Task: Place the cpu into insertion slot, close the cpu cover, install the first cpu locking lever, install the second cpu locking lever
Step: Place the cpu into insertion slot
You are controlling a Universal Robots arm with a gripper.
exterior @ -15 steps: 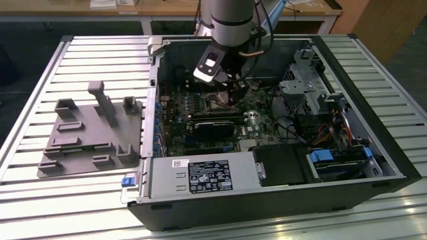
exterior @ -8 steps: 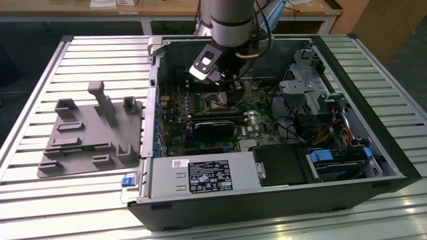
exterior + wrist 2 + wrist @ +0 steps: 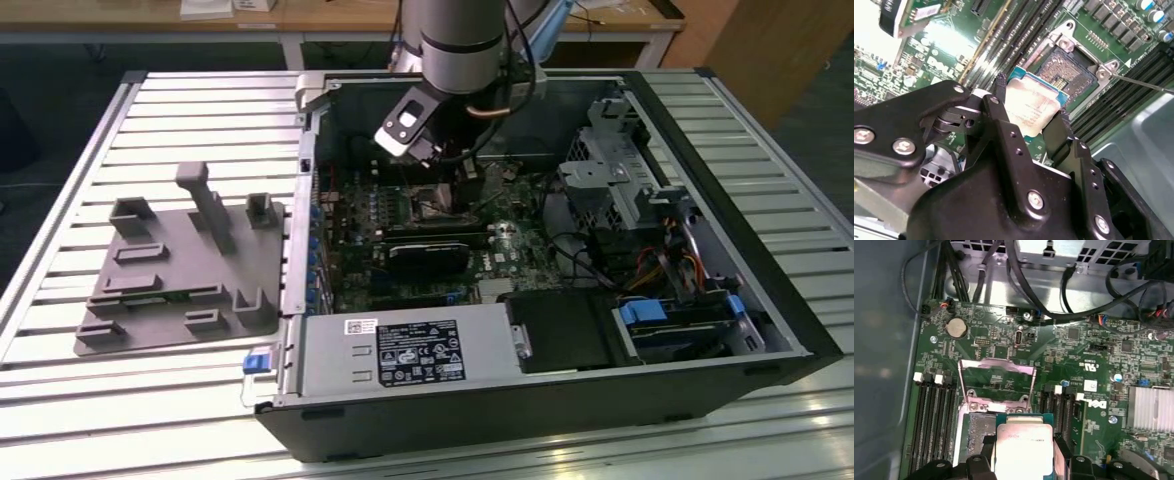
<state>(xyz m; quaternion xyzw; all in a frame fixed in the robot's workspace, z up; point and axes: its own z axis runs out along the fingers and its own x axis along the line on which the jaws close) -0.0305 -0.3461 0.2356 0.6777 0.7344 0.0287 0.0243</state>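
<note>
Over the green circuit board (image 3: 1079,355) hangs the black two-finger gripper (image 3: 1031,100). The thin grey metal cpu cover (image 3: 996,365) is flipped up. Over the square dark insertion slot (image 3: 1071,67), the gripper pinches the small silver square cpu (image 3: 1024,447).

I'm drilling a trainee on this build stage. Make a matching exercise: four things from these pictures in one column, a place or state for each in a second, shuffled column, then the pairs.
Things:
1. cpu
2. insertion slot
3. cpu cover
4. grey fixture plate

Places or states:
A. swung open, lifted off the socket
B. on the slatted table, at the exterior view's left of the computer case
C. held in the gripper, not yet seated
D. uncovered, contacts exposed

Pairs: 1-C, 2-D, 3-A, 4-B
</note>
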